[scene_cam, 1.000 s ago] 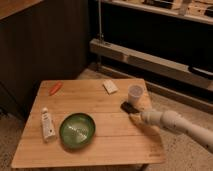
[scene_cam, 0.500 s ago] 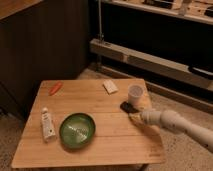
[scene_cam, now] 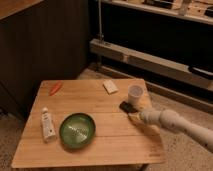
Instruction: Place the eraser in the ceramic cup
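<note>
My gripper's black fingers are low over the wooden table (scene_cam: 100, 135) near its right edge. The white ceramic cup (scene_cam: 135, 93) stands upright just behind and right of them. My gripper (scene_cam: 133, 116) comes in from the right on a white arm (scene_cam: 172, 121). Its tip is low over the table, just in front of the cup and very close to it.
A round green bowl (scene_cam: 77, 130) sits at front centre. A white tube (scene_cam: 47, 124) lies to its left. An orange carrot-like piece (scene_cam: 55, 88) lies at the back left. A cream flat piece (scene_cam: 110, 86) lies at the back. Metal shelving (scene_cam: 150, 55) runs behind.
My gripper has edged slightly left over the table. The objects on the table have not moved.
</note>
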Controlling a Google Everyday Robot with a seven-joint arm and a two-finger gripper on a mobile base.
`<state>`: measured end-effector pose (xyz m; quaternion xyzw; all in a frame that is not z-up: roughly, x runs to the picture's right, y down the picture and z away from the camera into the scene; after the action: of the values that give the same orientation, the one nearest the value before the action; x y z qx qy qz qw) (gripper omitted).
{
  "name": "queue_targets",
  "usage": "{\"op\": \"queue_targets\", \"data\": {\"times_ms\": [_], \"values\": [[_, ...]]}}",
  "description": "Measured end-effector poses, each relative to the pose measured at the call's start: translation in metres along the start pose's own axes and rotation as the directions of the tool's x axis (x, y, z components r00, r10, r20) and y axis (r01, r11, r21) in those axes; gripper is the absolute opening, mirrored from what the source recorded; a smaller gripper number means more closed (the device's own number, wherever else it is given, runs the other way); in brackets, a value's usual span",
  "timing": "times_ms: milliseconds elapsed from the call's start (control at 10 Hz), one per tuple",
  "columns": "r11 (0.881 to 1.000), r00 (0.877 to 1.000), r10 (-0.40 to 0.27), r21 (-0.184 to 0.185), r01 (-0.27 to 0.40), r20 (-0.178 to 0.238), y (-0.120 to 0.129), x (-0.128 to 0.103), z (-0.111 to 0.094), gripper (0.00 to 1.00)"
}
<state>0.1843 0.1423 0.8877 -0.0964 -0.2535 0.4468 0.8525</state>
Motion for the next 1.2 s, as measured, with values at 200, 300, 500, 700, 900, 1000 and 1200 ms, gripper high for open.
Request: {"op": "queue_targets", "data": {"times_ms": [200, 300, 500, 700, 900, 1000, 1200], "values": [[0.998, 0.993, -0.054, 0.032, 0.057, -0.106, 0.008, -0.006, -0.005, 0.45], [0.997, 0.984, -0.072, 0.021, 0.076, -0.161, 0.016, -0.011, -0.006, 0.35], [0.996, 0.977, -0.084, 0.006, 0.087, -0.196, 0.024, -0.015, -0.026, 0.17], [0.998, 0.987, -0.066, -0.034, 0.061, -0.145, 0.029, -0.039, -0.062, 0.0], [0.997, 0.997, -0.025, -0.077, 0.02, -0.07, 0.029, -0.058, -0.091, 0.0], [0.995, 0.999, -0.022, -0.1, 0.019, -0.035, 0.031, -0.073, -0.107, 0.0], [0.993, 0.999, -0.038, -0.108, 0.038, 0.003, 0.031, -0.097, -0.13, 0.0]]}}
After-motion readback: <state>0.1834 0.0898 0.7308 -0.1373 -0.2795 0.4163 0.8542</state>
